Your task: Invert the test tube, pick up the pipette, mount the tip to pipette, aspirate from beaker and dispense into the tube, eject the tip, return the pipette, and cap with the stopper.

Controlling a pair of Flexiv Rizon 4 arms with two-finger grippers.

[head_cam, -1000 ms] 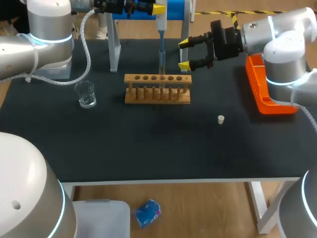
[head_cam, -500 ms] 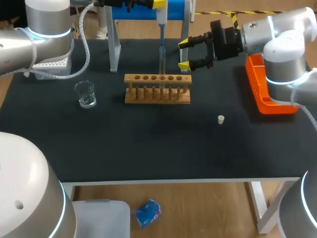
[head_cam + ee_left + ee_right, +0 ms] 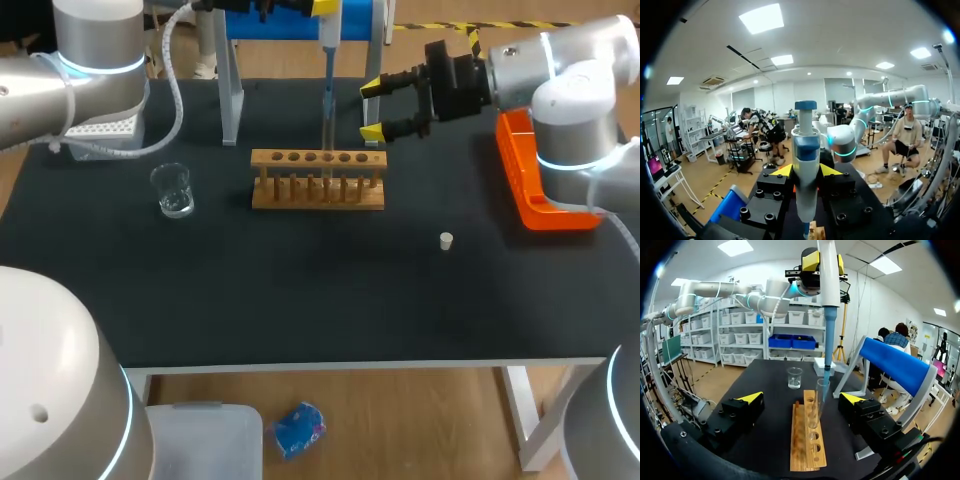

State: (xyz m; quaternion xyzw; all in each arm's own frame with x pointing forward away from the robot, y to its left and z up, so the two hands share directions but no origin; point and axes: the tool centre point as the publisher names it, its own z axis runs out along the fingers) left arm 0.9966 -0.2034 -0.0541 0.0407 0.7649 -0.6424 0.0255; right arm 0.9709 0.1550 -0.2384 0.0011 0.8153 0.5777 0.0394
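Observation:
My left gripper (image 3: 322,8) is shut on the blue and white pipette (image 3: 806,165), held upright over the wooden rack (image 3: 318,180). The pipette's tip (image 3: 826,374) points down at the mouth of a clear test tube (image 3: 820,396) standing in the rack. In the head view the tube (image 3: 326,140) rises from a middle hole. My right gripper (image 3: 371,109) stands open just right of the tube, above the rack's right end, and holds nothing. From its own camera the right gripper (image 3: 801,398) faces along the rack (image 3: 807,437). A glass beaker (image 3: 174,190) stands left of the rack. The white stopper (image 3: 446,240) lies on the mat to the right front.
An orange tray (image 3: 528,190) sits under my right arm at the table's right edge. The blue pipette stand (image 3: 232,95) stands behind the rack. A white tip box (image 3: 100,130) is at the back left, under my left forearm.
My left arm has lifted the pipette a little and its elbow has shifted, uncovering the tip box. The right arm has not moved.

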